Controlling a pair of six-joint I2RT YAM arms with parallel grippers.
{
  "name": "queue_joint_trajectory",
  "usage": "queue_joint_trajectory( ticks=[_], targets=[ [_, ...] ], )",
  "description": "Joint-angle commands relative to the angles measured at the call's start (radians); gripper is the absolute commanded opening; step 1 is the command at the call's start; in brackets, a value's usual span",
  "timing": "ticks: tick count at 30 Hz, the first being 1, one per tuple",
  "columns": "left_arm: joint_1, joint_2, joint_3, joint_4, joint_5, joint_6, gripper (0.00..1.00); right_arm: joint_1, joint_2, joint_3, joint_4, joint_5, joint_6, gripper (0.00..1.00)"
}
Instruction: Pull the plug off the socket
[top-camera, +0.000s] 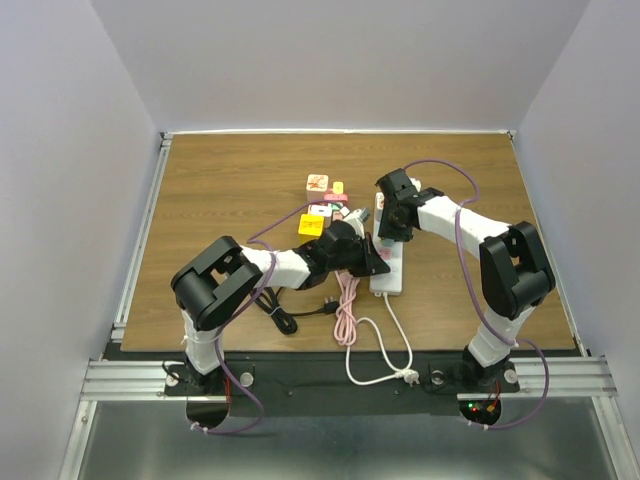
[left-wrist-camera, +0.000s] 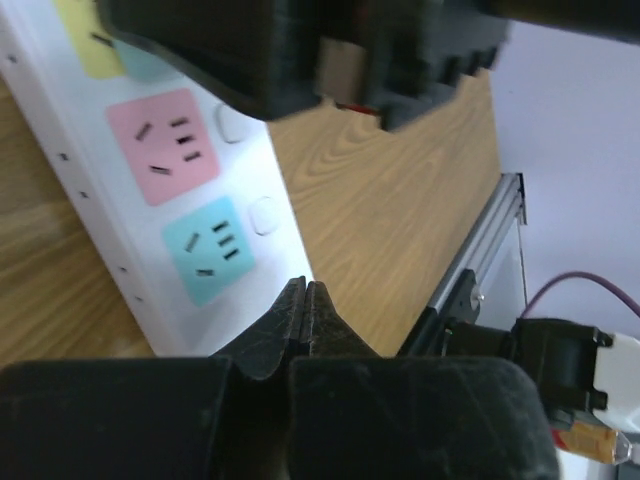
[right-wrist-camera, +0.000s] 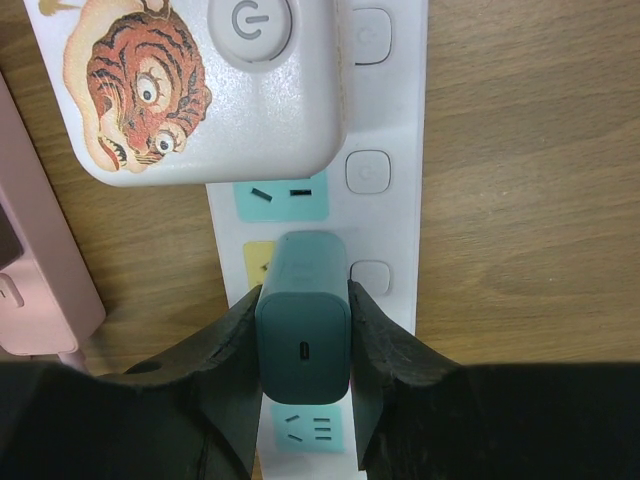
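Your right jaws are clenched on the dark teal plug (right-wrist-camera: 303, 335), with one black finger (right-wrist-camera: 235, 345) pressed against each of its long sides. In the right wrist view the plug stands on the yellow socket (right-wrist-camera: 257, 262) of the white power strip (right-wrist-camera: 385, 225). A pale blue socket shows just beyond the plug and another just on the near side of it. A white cube adapter (right-wrist-camera: 190, 85) with a tiger picture and a round power button sits on the strip just past the plug. A pink block (right-wrist-camera: 35, 270) lies beside the strip on the left.

Your left jaws are clenched on nothing: in the left wrist view their tips meet flat against each other, close to the strip's edge beside a blue socket (left-wrist-camera: 208, 250) and a pink socket (left-wrist-camera: 163, 145).

From above, the strip (top-camera: 389, 272) lies lengthwise near the middle of the wooden table (top-camera: 220, 190), and both arms reach in over it, the left from the side and the right from the other side. A pink cable (top-camera: 345, 310) and a white cord (top-camera: 395, 345) trail toward the near edge.
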Motion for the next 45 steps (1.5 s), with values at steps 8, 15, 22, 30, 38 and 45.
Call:
queue_joint_trajectory(
  ticks=[8, 15, 22, 30, 38, 45],
  targets=[
    [0.028, 0.085, 0.088, -0.041, -0.112, 0.018, 0.0, -0.003, -0.009, -0.004, 0.003, -0.061, 0.048, 0.0],
    [0.038, 0.158, 0.183, -0.185, -0.197, 0.031, 0.0, 0.0, -0.023, 0.005, -0.007, -0.102, 0.039, 0.0],
    [0.041, 0.253, 0.217, -0.279, -0.221, 0.029, 0.0, -0.001, -0.074, 0.063, -0.055, -0.084, 0.04, 0.01],
    [0.044, 0.286, 0.223, -0.322, -0.218, 0.054, 0.0, 0.0, -0.043, 0.166, -0.139, -0.012, 0.014, 0.0],
    [0.054, 0.27, 0.203, -0.321, -0.206, 0.052, 0.0, -0.001, -0.047, 0.292, -0.267, 0.135, 0.017, 0.01],
    [0.054, 0.174, 0.181, -0.272, -0.185, 0.095, 0.0, -0.175, -0.169, 0.215, -0.288, 0.362, 0.042, 0.01]
  ],
)
